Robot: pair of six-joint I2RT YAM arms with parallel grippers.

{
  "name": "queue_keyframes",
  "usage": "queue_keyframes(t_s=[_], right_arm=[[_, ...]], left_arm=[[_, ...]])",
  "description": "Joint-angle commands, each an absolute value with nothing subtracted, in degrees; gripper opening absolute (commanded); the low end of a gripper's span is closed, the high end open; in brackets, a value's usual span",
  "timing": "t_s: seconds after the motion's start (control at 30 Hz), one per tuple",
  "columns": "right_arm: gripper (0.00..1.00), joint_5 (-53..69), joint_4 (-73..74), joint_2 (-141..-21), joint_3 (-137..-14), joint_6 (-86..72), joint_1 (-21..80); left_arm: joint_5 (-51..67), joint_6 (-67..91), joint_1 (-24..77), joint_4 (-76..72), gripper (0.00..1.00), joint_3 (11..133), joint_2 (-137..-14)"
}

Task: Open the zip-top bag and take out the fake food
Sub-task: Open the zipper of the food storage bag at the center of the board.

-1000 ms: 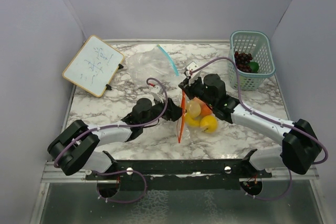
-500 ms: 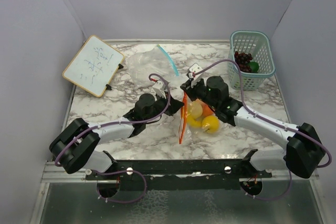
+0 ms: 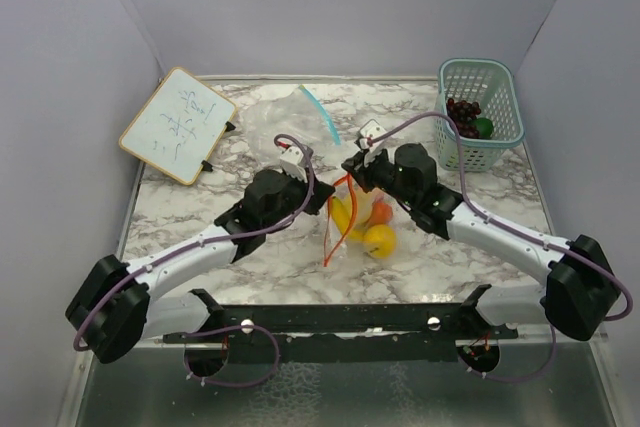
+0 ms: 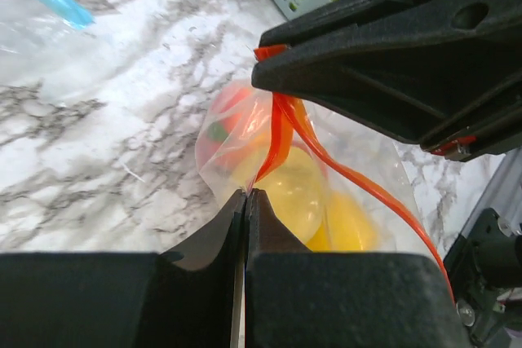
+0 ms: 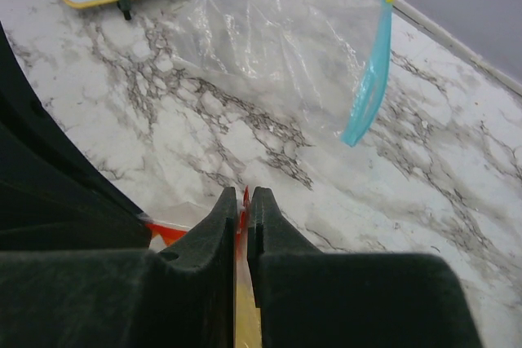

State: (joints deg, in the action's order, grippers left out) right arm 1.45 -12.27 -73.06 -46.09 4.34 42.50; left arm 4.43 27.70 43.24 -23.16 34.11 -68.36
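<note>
L gripper (image 4: pixel 246 195), R gripper (image 5: pixel 243 194) each sat clamped on a zip-top bag (image 4: pixel 231 132) lip; thin film btwn jaws could slip under pull.

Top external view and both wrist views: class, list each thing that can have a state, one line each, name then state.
Orange-zip bag, zip partly parted.
Fake food, inside that bag.
Left gripper, shut on the bag's zip edge.
Right gripper, shut on the zip edge too.
Blue-zip bag, empty, lying flat.
Basket, upright, holding grapes and a green ball.
</note>
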Motion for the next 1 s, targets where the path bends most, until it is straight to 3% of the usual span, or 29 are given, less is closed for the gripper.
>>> queue_keyframes(t_s=[0.0,0.27,0.47,0.67,0.73,0.87,0.97], right_arm=[[0.02,13.0,-11.3,-76.4,-53.5,3.1,42.5],[0.06,21.1,-14.6,-83.5,-59.9,-1.1,43.9],[0.07,17.5,-13.4,-82.2,-59.7,-0.6,43.8],[0.5,6.1,-7.4,-80.4,-58.4,0.8,43.8],[0.6,1.7,-6.0,-78.0,-56.7,1.0,43.8],[0.62,-2.9,-5.2,-70.4,-51.3,-1.1,43.8],[0.59,1.7,-5.2,-64.6,-46.9,-4.6,43.8]], left_arm=[[-0.4,22.9,41.2,-15.0,0.0,38.3,-62.7],[-8.0,20.0,40.3,1.2,0.0,48.7,-56.7],[-8.5,19.0,40.3,3.6,0.0,53.1,-56.1],[-3.5,21.3,40.3,-4.5,0.0,51.7,-64.9],[-1.5,22.5,40.3,-8.2,0.0,50.6,-68.1],[2.2,24.9,40.3,-12.6,0.0,49.6,-74.0],[4.9,27.9,40.4,-17.4,0.0,47.7,-76.1]])
